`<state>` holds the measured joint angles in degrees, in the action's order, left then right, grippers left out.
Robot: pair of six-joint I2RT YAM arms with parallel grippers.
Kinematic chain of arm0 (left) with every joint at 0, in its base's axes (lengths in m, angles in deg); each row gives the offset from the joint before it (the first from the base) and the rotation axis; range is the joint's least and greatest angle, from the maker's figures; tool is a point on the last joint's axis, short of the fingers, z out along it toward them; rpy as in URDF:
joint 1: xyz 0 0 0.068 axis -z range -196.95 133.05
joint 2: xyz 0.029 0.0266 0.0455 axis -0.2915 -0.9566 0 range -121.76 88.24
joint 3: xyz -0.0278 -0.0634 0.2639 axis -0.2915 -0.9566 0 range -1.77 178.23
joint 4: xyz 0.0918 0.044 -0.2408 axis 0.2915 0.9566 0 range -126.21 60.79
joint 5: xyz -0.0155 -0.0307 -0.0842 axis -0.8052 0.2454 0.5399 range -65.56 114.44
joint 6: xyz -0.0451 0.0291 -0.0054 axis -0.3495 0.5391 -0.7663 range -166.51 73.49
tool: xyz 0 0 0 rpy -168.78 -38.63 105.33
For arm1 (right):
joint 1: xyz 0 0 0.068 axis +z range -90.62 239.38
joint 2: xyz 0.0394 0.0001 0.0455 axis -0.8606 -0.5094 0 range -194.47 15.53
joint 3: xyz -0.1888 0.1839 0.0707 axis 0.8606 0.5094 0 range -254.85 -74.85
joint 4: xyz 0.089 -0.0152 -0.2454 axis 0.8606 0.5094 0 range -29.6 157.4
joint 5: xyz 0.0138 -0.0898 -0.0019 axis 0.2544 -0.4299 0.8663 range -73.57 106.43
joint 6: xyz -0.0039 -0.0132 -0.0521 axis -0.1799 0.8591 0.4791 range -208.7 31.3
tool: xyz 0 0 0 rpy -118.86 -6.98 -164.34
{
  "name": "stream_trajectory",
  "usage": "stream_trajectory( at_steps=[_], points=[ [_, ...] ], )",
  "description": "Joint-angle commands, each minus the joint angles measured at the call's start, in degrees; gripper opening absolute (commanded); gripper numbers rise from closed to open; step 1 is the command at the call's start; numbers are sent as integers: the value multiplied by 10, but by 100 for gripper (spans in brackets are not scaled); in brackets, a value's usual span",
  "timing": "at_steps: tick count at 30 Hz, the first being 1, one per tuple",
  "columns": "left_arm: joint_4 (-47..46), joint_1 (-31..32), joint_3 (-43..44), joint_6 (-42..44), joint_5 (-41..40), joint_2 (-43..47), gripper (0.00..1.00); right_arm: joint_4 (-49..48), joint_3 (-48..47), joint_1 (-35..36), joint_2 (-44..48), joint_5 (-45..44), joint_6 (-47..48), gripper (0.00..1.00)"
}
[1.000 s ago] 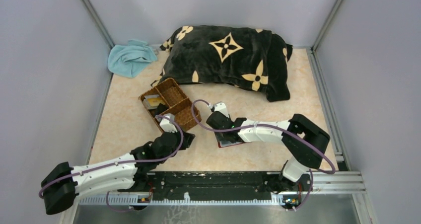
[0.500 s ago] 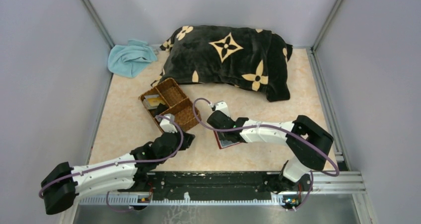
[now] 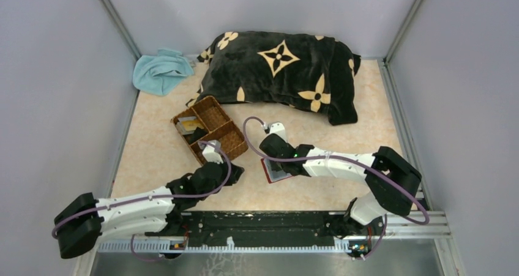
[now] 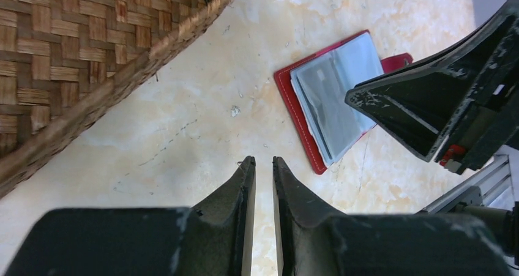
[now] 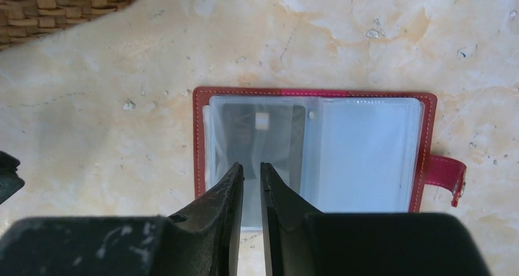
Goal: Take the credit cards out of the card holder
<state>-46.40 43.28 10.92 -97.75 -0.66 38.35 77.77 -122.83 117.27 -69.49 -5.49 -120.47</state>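
The red card holder (image 5: 367,156) lies open on the surface (image 5: 92,123) near the wicker basket (image 3: 229,135). A dark card (image 5: 278,135) sits in its left sleeve, its print too blurred to read. My right jaws are almost closed, with only a thin slit between them, and grip nothing. Their tips are over that card's near edge, and I cannot tell whether they touch it. My left jaws are likewise almost closed and empty, above bare surface between basket and holder. Since a second ago my right elbow has swung outward, and the holder sits slightly nearer the basket.
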Motion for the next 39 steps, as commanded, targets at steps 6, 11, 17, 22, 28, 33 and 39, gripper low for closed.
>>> stream_trajectory(
  at_steps=[6, 11, 17, 22, 28, 33, 39],
  points=[
    [-54, -2, 74, 7, 65, -133, 22, -6, 7, -13, 34, 9, 11, 32],
    [-91, -2, 55, -7, 58, -129, 22, 8, -17, 2, 16, -3, 26, 44],
    [-60, -2, 34, -10, 34, -81, 21, 17, -44, 16, -27, -8, 31, 43],
    [-34, -3, 7, -13, 15, -33, 21, 9, -53, 21, -52, 2, 27, 40],
    [-15, -4, -6, -18, 9, -5, 21, 3, -56, 25, -67, 10, 23, 38],
    [-18, -4, -9, -22, 12, -11, 21, 8, -70, 29, -68, 3, 27, 38],
    [-24, -4, -6, -20, 18, -20, 21, 8, -69, 30, -75, 5, 29, 38]
  ],
)
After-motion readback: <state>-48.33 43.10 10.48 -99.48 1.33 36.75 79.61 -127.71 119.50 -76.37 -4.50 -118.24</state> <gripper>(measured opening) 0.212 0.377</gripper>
